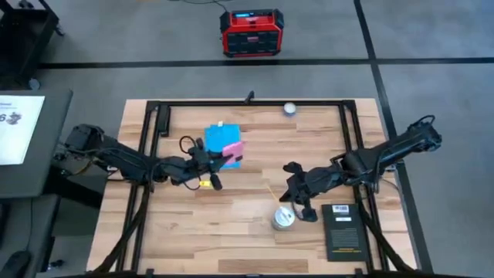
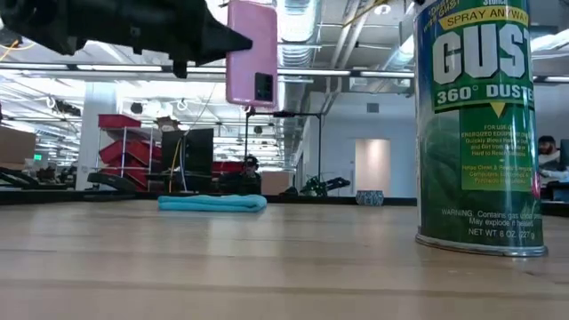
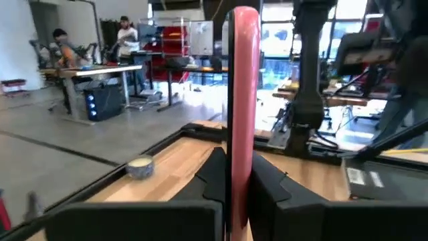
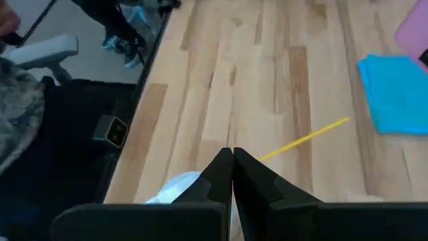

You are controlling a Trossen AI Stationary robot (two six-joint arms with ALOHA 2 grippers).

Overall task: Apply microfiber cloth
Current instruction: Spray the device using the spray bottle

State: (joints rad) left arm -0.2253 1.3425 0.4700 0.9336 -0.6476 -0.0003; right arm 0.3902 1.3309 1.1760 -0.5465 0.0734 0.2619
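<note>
The microfiber cloth lies flat on the table left of centre; it shows as a low blue strip in the low view and at the picture's edge in the right wrist view. Above its right part, my left gripper is shut on a pink-backed phone, seen edge-on in the left wrist view. My right gripper is shut over the table right of centre, just beyond a duster can. Whether it touches anything cannot be told. My left gripper pinches the phone between its two fingers, one on each broad face. The fingers come in level from the table's left. The phone stands upright on its short end, lifted clear above the cloth, its camera block at the lower end.
The green duster can stands near the table's front right, with a black booklet beside it. A small round thing sits at the far edge. A thin yellow straw sticks out from the can's top. A red box stands on the floor beyond.
</note>
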